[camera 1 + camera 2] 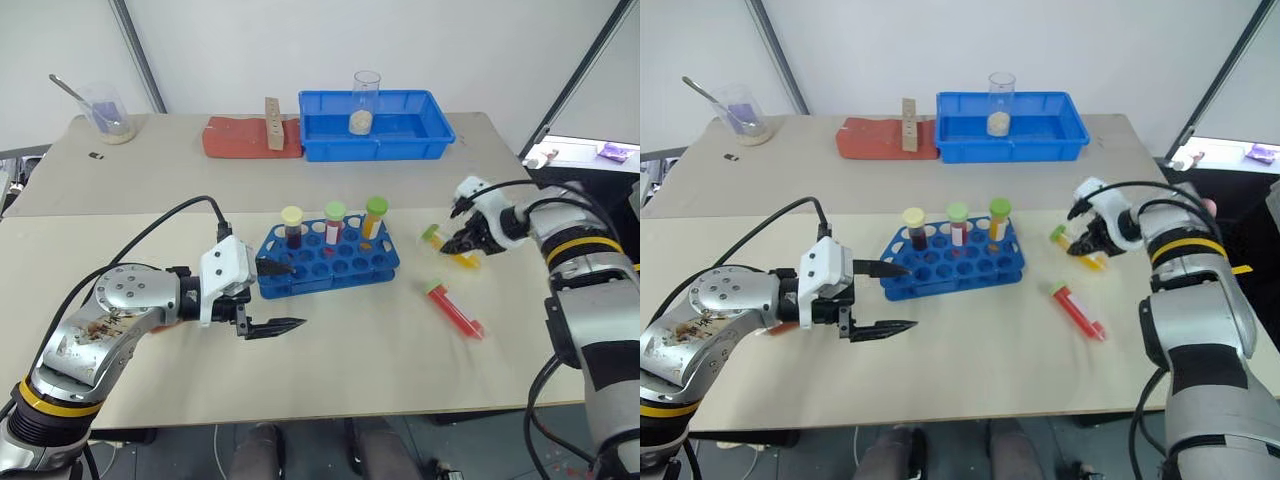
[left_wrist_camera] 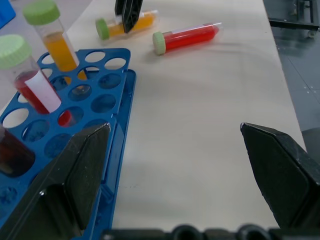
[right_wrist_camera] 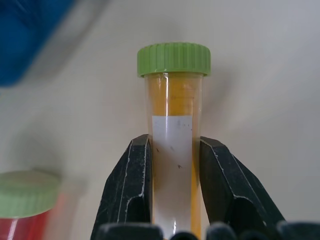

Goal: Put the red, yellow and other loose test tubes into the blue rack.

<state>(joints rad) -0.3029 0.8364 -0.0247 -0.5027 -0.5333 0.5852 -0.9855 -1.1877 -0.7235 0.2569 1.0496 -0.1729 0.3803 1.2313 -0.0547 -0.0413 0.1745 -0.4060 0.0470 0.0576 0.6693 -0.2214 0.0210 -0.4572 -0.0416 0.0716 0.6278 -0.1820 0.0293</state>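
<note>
So the right gripper (image 3: 172, 192) has its two black fingers clamped on a clear plastic test tube of yellow-orange liquid with a green screw cap (image 3: 173, 120) — the fingers pinch it right across a plain white label, and I can't read any writing on that label. In the head views this tube sits low over the beige table (image 1: 350, 370), off to the right of the blue plastic rack with round holes (image 1: 335, 262), and I honestly can't tell if it's touching the tabletop or just off it.

The other loose one, a clear tube of red liquid with a green cap (image 1: 455, 309), lies flat on the table just nearer the robot than the yellow one, well apart from the rack.

The rack already has three tubes standing upright along its far row: a dark red one with a pale yellow cap (image 1: 292, 226), a red one with a green cap and blank white label (image 1: 334, 222), and an orange one with a green cap (image 1: 374, 215).

The left gripper (image 1: 272, 297) hangs at the rack's near left corner with its fingers spread wide apart, nothing between them — one fingertip is right beside the rack's edge.
</note>
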